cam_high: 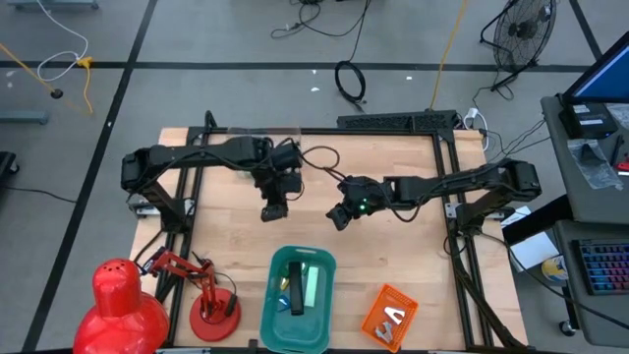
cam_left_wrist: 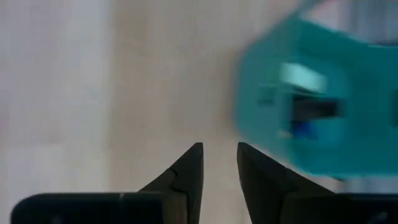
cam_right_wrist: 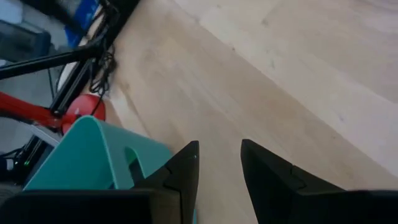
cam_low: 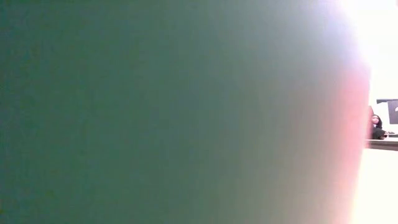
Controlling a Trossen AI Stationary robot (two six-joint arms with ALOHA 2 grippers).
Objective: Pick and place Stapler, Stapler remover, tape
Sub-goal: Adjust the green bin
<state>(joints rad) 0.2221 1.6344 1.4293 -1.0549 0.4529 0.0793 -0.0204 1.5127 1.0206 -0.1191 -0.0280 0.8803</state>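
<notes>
Hovering over bare wooden table, the left gripper and right gripper each show jaws slightly parted, pinching nothing. Ahead of both jaws, the teal plastic basket holds a dark stapler.

teal bin; orange tray; red lamp; pale wood table

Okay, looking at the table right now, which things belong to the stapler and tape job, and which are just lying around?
Part of the job:
- teal bin, holding a dark item and something blue
- orange tray, with a pale metal piece on it

Lying about:
- red desk lamp
- small red stand
</notes>
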